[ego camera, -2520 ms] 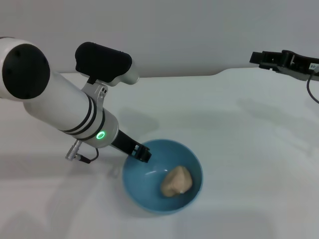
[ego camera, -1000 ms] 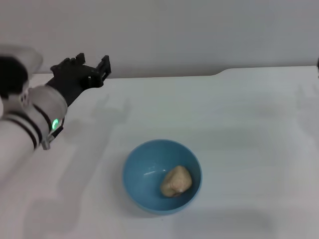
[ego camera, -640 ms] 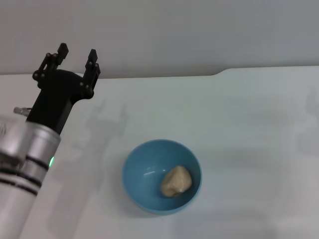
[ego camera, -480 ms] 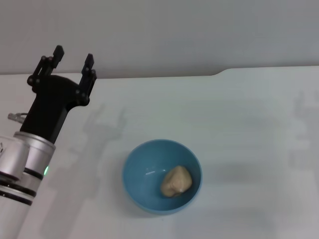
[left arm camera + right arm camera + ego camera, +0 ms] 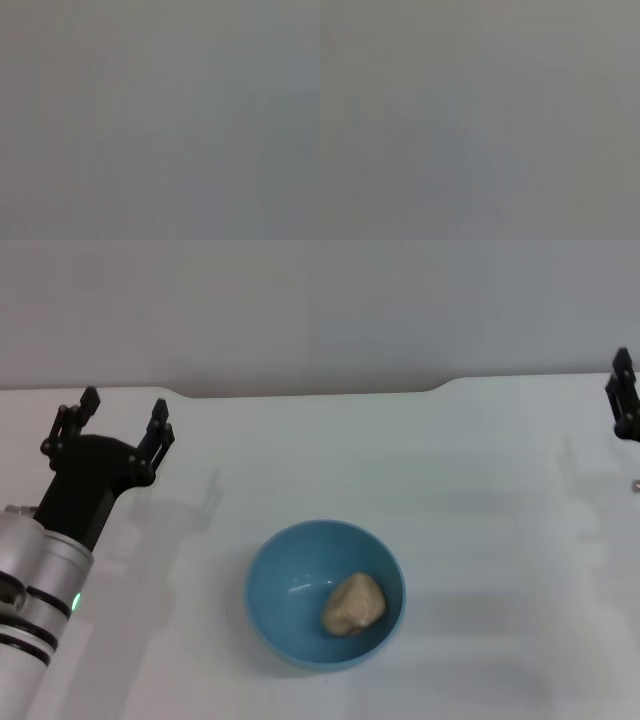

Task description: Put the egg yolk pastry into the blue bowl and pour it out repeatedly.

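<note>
The left gripper has pulled back from the blue bowl to the left, fingers apart and empty, leaving the egg yolk pastry resting inside, well off to its right, so the placing looks finished. The right gripper barely shows at the far edge, and it is partly open; only the head view shows any of this, both wrist views being blank grey.

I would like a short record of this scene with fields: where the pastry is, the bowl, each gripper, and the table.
pastry: egg yolk pastry lies inside the bowl, toward its right side
bowl: blue bowl, upright on the table
left gripper: left gripper open, holding nothing, left of the bowl
right gripper: right gripper at the right edge, partly out of view
table: white table
</note>
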